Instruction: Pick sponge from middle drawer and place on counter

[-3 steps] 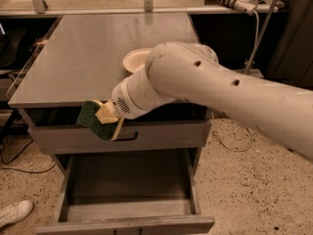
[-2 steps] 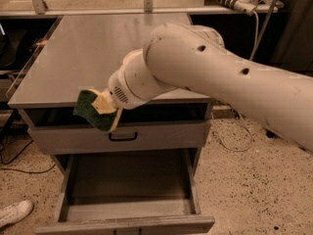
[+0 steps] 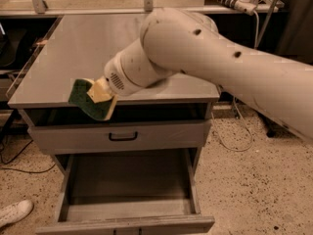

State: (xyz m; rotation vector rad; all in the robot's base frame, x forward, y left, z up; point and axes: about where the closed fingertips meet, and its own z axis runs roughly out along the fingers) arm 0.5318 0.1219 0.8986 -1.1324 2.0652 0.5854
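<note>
You have one sponge [image 3: 88, 105], its dark green face rough, pinched in the gripper [image 3: 101, 93] at the front left edge of the one counter [image 3: 83, 43], a smooth grey slab. The rounded cream wrist leaves a finger in plain view. Below sit one closed drawer front [image 3: 161, 133] with a black bar handle and the middle drawer [image 3: 127, 177], open, flat grey metal, its front partly cut off.

counter [image 3: 93, 48]: grey metal, smooth, matt. middle drawer [image 3: 128, 179]: same grey metal, flat dull bottom. Upper drawer front [image 3: 166, 135] matches, handle [image 3: 122, 137] black. sponge [image 3: 84, 99]: rough dark-green scouring face, pale yellow foam, pinched in gripper [image 3: 101, 94] at the counter's front-left edge. Arm shell [image 3: 205, 53]: smooth off-white plastic, satin. Floor [image 3: 254, 185]: speckled, stone-like.
</note>
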